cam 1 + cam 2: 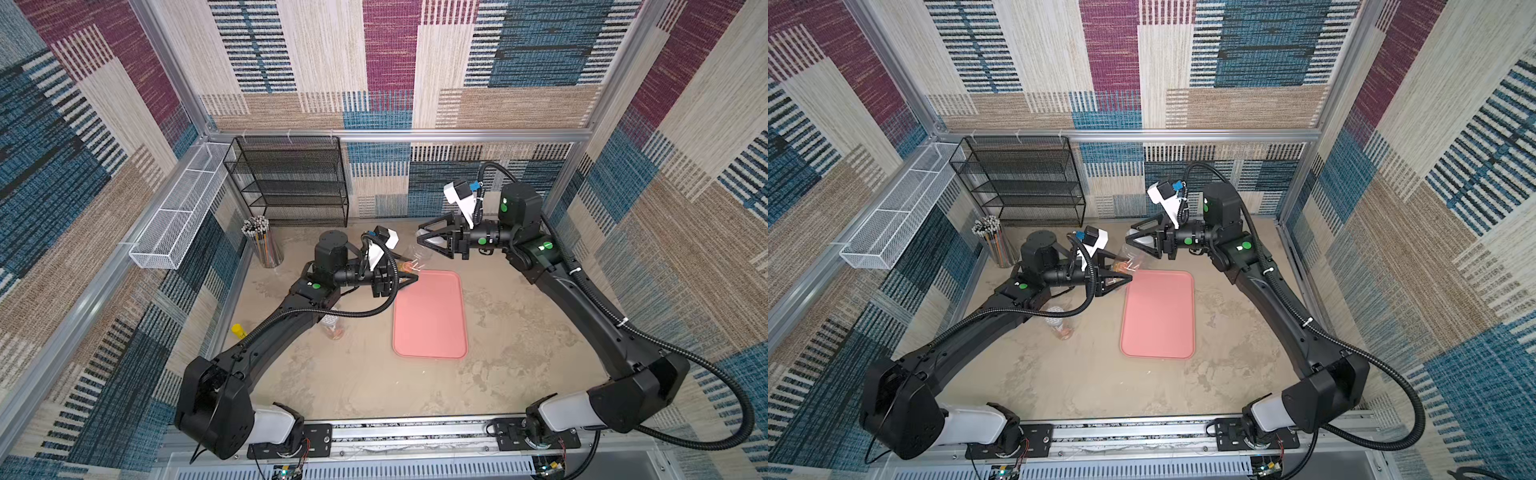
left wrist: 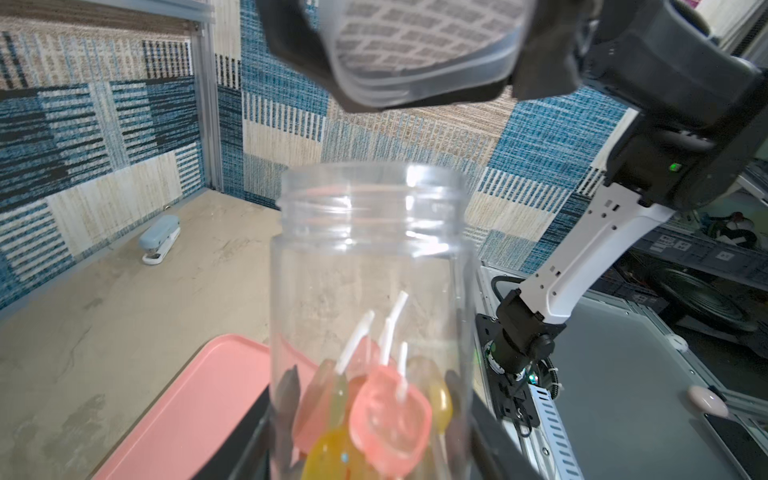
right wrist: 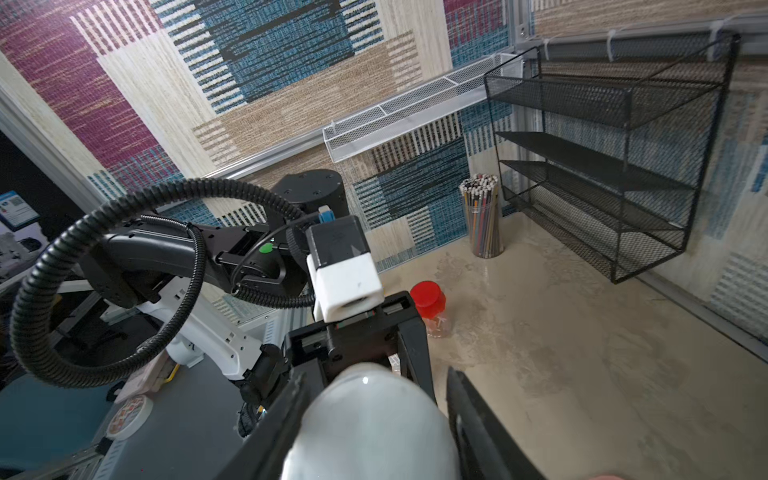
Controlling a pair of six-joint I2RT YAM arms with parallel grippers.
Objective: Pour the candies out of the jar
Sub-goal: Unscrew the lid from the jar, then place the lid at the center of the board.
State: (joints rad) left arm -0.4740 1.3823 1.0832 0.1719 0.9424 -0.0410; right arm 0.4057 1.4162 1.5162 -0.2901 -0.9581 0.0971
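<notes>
Left gripper [image 1: 409,270]: clamped on the body of the jar [image 1: 411,255], one finger on each side. It is seen near the centre in both top views.
Left arm: extended from the lower left of the frame, with the wrist held about level and the gripper pointed toward the right of the frame.
Right gripper [image 1: 419,236]: closed on the lid [image 1: 434,239], which is held between the two fingers just up and right of the jar's mouth, apart from it.
Right arm: reached in from the lower right of the frame, with the forearm pointed toward the left.
Jar: clear plastic with a threaded neck, uncapped. It is held off the table and tilted, mouth toward the upper right of the frame, by the upper left corner of the tray [image 1: 430,328].
Candies [image 2: 386,407]: lollipops with pink, orange and yellow heads on white sticks. They are gathered at the base end of the jar, sticks toward the mouth.
Lid, left wrist view [image 2: 419,50]: round and translucent, seen at the top of the frame.
Tray: pink, a rounded rectangle, laid flat at the centre of the frame.
Table [image 1: 519,332]: beige and mottled.
Other items: a pencil holder [image 1: 264,241] and a black mesh shelf [image 1: 291,183] at upper left, with a white mesh basket [image 1: 178,212] on the left wall. A red-capped jar [image 3: 430,307] and a stapler [image 2: 160,245] are noted in the wrist views.
Walls: woven panels in blue, maroon and beige.
</notes>
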